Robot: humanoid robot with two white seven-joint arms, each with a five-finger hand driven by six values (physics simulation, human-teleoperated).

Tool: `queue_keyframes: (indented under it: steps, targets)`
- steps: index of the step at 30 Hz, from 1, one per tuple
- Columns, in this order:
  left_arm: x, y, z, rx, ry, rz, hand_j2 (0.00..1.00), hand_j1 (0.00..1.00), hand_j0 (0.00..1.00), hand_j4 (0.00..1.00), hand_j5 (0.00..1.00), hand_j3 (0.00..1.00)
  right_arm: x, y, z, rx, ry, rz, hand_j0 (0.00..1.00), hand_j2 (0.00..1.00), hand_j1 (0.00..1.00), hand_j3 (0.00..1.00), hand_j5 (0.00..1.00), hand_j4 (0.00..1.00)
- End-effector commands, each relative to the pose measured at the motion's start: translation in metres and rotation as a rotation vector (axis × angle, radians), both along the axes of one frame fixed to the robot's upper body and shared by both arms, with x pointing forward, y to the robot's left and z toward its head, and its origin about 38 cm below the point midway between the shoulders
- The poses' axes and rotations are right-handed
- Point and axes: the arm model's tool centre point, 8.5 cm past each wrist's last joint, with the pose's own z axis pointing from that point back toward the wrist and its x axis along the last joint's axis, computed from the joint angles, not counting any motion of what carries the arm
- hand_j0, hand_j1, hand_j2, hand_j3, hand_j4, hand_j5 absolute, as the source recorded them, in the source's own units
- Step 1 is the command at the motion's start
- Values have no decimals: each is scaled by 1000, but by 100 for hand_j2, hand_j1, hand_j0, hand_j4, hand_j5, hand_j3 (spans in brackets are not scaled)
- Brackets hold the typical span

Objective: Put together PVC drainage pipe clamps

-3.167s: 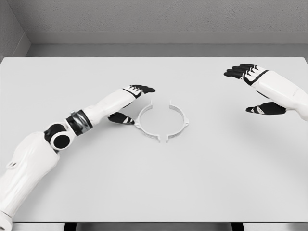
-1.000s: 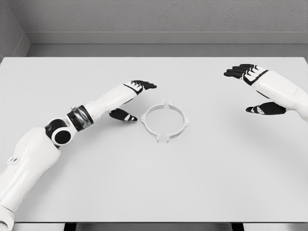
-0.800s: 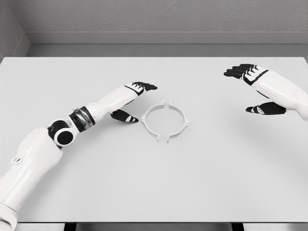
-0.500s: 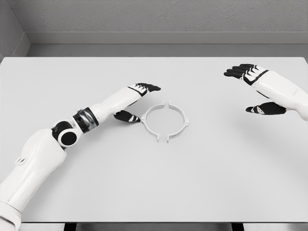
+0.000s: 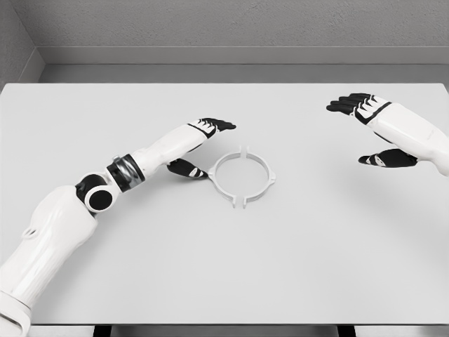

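Note:
Two white half-ring clamp pieces lie facing each other as a ring [image 5: 243, 176], not yet joined, with small gaps at top and bottom, near the middle of the white table [image 5: 224, 267]. Small tabs stick out at its top, bottom and sides. My left hand [image 5: 203, 146] sits just left of the ring, open, its thumb [image 5: 188, 168] close to the ring's left tab and its fingers [image 5: 216, 125] stretched past the ring's upper left. It holds nothing. Far to the right, my right hand [image 5: 372, 130] hovers open, well away from the ring.
A grey wall [image 5: 224, 28] runs behind the table's far edge. My left forearm [image 5: 105, 189] lies across the table's left half.
The two clamp halves, further apart 3.2 s ago, are now closer together but still slightly apart. My left hand has edged rightward and forward beside it. The right hand has not moved.

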Motion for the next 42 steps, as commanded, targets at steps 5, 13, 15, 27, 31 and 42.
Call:
queue_keyframes:
  steps: [5, 13, 15, 27, 31, 42]
  targets:
    - [1, 0, 2, -7, -3, 2, 100, 100, 100, 100, 100, 100, 0, 0, 1, 6, 1, -1, 100, 100, 100, 100, 100, 100]
    - [1, -3, 3, -1, -7, -5, 100, 100, 100, 100, 100, 100, 0, 0, 1, 8, 1, 0, 100, 100, 100, 100, 100, 100]
    - [0, -5, 3, -3, -9, -9, 100, 100, 100, 100, 100, 100, 0, 0, 1, 9, 0, -1, 100, 100, 100, 100, 100, 100]
    - [-6, -20, 6, -24, -19, -38, 100, 100, 100, 100, 100, 100, 0, 0, 1, 9, 0, -1, 100, 100, 100, 100, 100, 100]
    - [-7, -23, 4, -17, -18, -49, 100, 100, 100, 100, 100, 100, 0, -1, 1, 9, -1, -2, 100, 100, 100, 100, 100, 100]
    - [2, 67, 42, 95, -111, 45, 100, 100, 100, 100, 100, 100, 0, 0, 1, 9, -1, 0, 100, 100, 100, 100, 100, 100]
